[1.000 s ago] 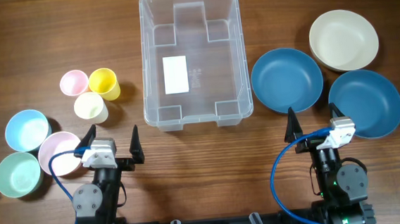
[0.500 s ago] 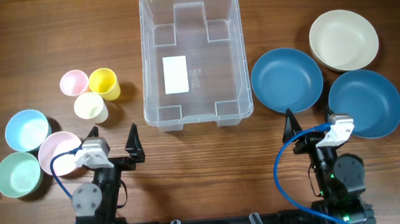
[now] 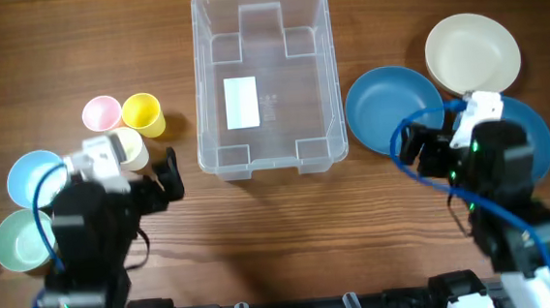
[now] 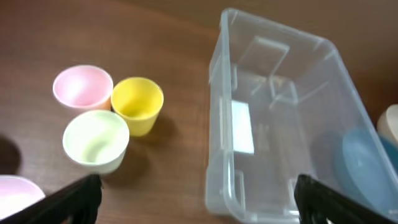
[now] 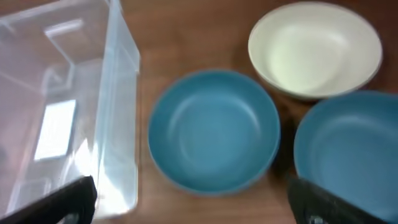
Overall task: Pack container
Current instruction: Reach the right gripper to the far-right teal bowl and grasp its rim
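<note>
At twelve o'clock on the brown wooden worktop [image 3: 262, 242]: a large clear rectangular plastic container [image 3: 285, 95], empty but for a white label [image 3: 241, 103] on its floor. At three o'clock of it, a round blue bowl [image 5: 214, 130], a second blue bowl [image 5: 351, 152] and a cream bowl [image 5: 314, 46]. At nine o'clock, a small pink cup [image 4: 82, 86], a yellow cup [image 4: 138, 102] and a pale green cup [image 4: 96, 138].

Left claw [image 4: 199, 205]: spread wide, nothing held, aimed at the cups and the container's near end. Right claw [image 5: 189, 202]: likewise spread wide and empty, above the nearer blue bowl.

Looks light, thin-walled and smooth, so probably springy in the sides, slippery, and quick to skid if bumped while empty. Best gripped, if steadying is needed, over the rounded rim on a long side, at three or nine o'clock.
</note>
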`<action>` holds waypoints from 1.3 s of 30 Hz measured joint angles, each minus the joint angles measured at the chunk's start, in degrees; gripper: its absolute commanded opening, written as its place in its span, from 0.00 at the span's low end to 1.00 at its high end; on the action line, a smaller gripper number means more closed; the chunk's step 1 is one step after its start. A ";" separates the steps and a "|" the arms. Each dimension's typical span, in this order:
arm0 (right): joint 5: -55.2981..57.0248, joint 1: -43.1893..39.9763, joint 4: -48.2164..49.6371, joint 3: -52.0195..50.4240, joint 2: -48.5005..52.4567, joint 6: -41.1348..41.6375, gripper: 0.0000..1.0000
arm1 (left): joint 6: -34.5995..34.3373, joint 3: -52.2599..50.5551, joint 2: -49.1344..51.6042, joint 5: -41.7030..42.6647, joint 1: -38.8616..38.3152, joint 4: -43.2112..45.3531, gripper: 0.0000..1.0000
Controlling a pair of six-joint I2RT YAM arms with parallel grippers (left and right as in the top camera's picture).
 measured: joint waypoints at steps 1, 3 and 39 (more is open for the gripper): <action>0.00 -0.48 -4.37 4.33 2.84 -0.02 1.00 | 0.00 3.37 3.15 0.02 0.00 -3.17 1.00; -0.22 -0.76 -9.92 9.68 6.62 -0.02 1.00 | -0.02 7.06 6.82 0.09 0.00 -5.97 1.00; -3.74 -51.76 -5.16 9.55 49.16 15.08 0.97 | -0.04 8.31 12.83 1.36 0.00 -8.15 1.00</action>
